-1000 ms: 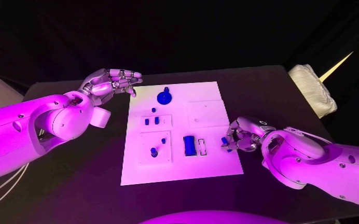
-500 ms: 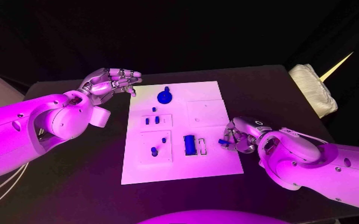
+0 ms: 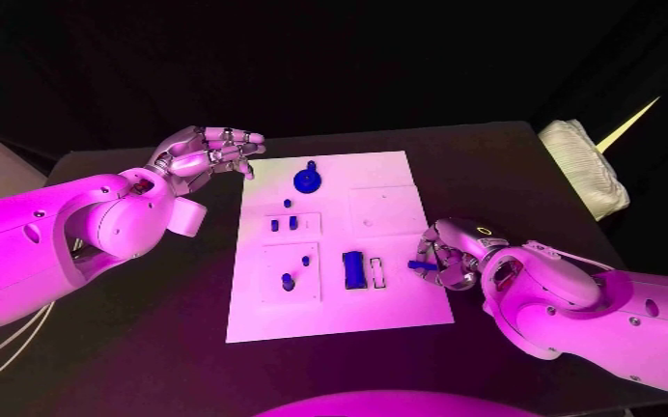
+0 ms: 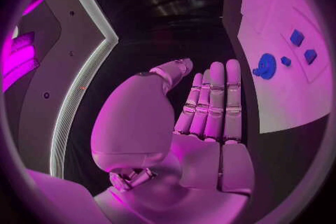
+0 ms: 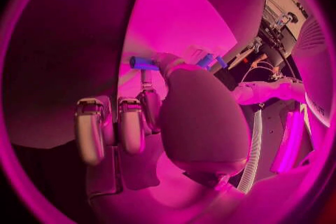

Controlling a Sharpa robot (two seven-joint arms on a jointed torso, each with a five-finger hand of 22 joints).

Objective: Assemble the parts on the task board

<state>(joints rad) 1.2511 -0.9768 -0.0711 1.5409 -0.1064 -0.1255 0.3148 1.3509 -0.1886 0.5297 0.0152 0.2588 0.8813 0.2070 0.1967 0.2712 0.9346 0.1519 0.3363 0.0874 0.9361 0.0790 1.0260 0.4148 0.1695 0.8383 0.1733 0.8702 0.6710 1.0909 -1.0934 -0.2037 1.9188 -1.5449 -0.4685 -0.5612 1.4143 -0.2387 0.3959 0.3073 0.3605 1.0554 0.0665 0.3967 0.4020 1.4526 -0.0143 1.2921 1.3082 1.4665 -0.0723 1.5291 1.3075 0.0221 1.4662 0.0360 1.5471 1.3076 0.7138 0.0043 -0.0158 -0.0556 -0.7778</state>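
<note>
Head view: level part (image 3: 419, 264) pointing boardward

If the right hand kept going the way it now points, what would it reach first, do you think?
Probably the upright blue block on the board. The right hand, pinching a small blue part, points left across the board toward it; depth is uncertain.

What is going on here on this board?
The right hand pinches a small blue part in its fingers at the right edge of the white board, above the table. The left hand hovers beside the board's far left corner, holding nothing. A round blue piece and other blue pieces sit on the board.
</note>
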